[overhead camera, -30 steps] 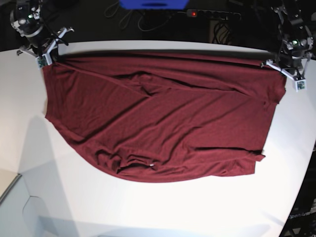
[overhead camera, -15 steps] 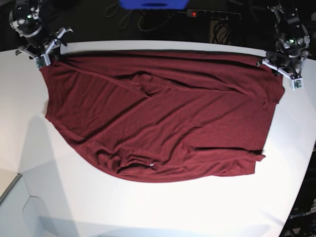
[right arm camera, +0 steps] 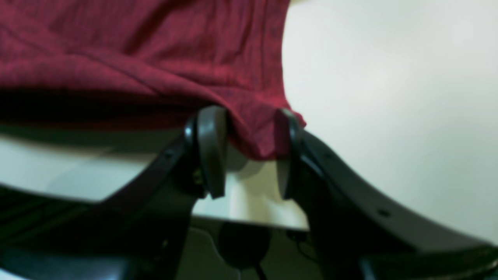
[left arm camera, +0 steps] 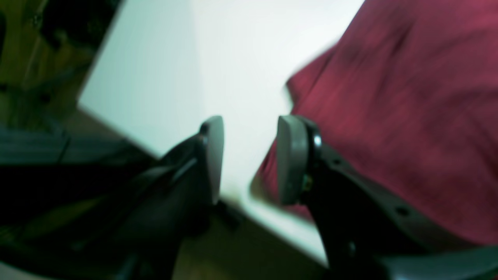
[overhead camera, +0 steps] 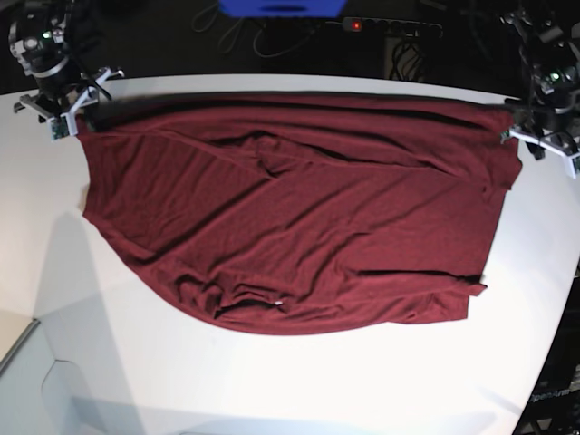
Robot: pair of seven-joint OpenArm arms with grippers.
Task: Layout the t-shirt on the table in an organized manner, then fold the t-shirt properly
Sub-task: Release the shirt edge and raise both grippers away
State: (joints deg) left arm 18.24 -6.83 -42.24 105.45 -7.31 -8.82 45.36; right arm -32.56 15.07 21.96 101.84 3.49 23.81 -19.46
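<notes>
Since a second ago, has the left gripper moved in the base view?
Yes. The left gripper has shifted toward the view's right, off the t-shirt corner and out toward the table edge.

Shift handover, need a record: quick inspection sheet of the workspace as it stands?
Surface: white table, curved edge, bare around the cloth.
Job's things: maroon t-shirt spread wide, wrinkled, near hem bunched.
Clutter: nothing seen.
Grippers: left gripper open, nothing between the pads, shirt edge beside it; right gripper open, a shirt corner hanging between the pads.
Cables: power strip and leads behind the table.
Surroundings: dark; blue object at back.
</notes>
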